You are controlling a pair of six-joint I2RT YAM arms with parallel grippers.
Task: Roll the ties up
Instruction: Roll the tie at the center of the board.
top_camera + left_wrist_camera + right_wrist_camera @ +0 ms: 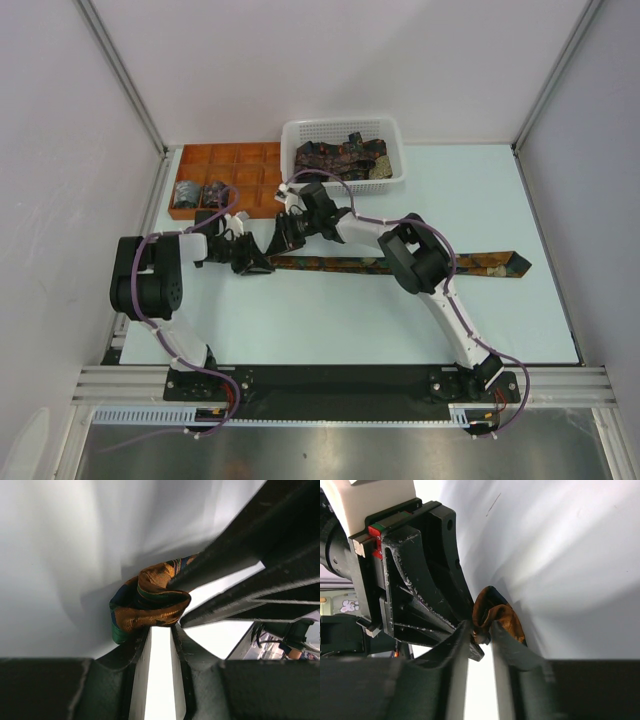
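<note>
One tie (pixel 470 264) lies flat across the table, its pointed end at the right. Its left end is curled into a small orange-and-green roll (pixel 150 602), which the two grippers hide in the top view. My left gripper (pixel 256 262) pinches the roll's near edge with its jaws narrow (pixel 161 629). The right gripper (pixel 283 235) comes in from behind, its fingertips closed on a fold of the same roll (pixel 481 630). The two grippers' fingers nearly touch. More ties (pixel 340 156) fill the basket. Two rolled bundles (pixel 200 190) sit in the tray.
The white mesh basket (pixel 392 130) stands at the back centre. To its left is the orange compartment tray (pixel 250 160). White walls close in the table on the left, back and right. The right arm's elbow (pixel 415 255) hangs over the middle of the flat tie.
</note>
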